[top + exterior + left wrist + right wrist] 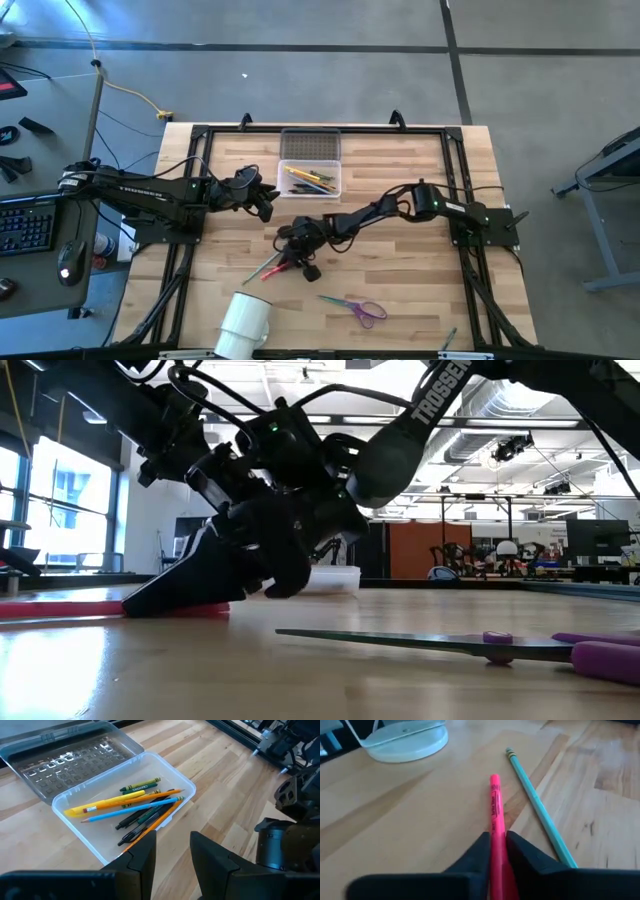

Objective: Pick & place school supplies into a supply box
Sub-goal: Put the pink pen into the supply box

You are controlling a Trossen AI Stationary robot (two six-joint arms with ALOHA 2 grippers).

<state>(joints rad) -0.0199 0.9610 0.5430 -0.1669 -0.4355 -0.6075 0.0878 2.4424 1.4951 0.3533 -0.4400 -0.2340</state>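
- Right gripper (pixel 497 851) is down at the table, just in front of the supply box (pixel 311 163), fingers pinched onto the pink pen (pixel 495 810).
- Left gripper (pixel 172 854) hovers beside the box's left edge, fingers parted, holding nothing.

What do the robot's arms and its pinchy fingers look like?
Both arms are dark, almost black, built from jointed tube sections with black cables looping along them. The right arm carries white block letters reading TROSSEN. A small green light glows near one wrist. The left gripper and right gripper each end in two flat, wedge-shaped matte black fingers.
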